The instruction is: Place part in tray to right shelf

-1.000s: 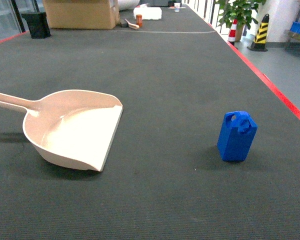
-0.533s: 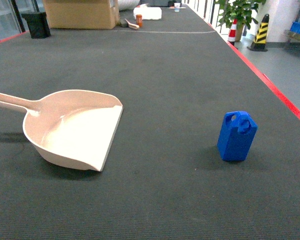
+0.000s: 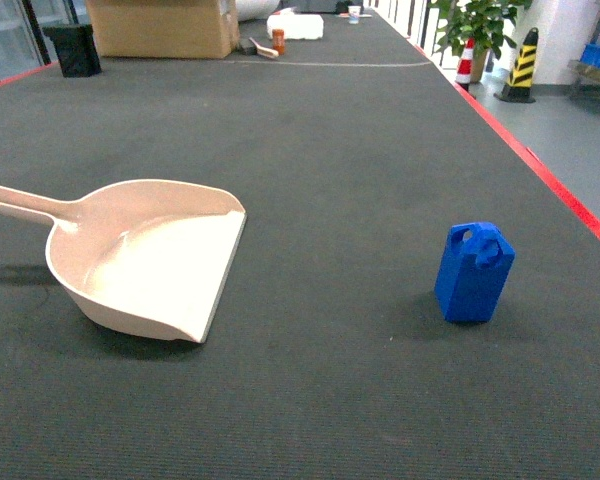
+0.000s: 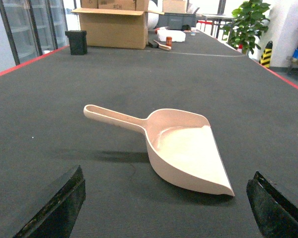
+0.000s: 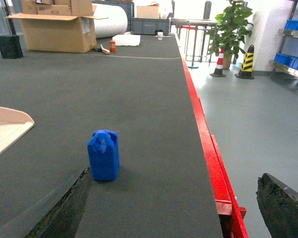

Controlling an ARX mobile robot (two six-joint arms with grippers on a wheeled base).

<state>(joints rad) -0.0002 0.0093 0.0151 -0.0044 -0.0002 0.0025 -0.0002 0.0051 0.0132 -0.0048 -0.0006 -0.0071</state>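
Head view: the part (image 3: pixel 474 272) stands upright on the dark ribbed mat (image 3: pixel 330 150), right of centre, handle hole at the top. The tray (image 3: pixel 150 258) lies well apart to its left, open mouth facing right toward the part, long handle running off the left edge. Nothing in the tray.

Left wrist view: left gripper (image 4: pixel 164 208) hangs low over the mat with jaws spread wide, 2 black fingertips (image 4: pixel 59 203) at the bottom corners, nothing between them. Tray directly ahead, handle pointing back-left.

Right wrist view: right gripper (image 5: pixel 179 208) likewise spread wide and holding nothing; part stands just ahead of its left fingertip, not touching. A corner of the tray shows at the left edge. The mat's red edge (image 5: pixel 208 144) runs along the right.

Background: right shelf (image 5: pixel 294 47) with blue crates far right, cardboard box (image 5: pixel 54 32) and potted plant (image 5: pixel 231 27) at the far end
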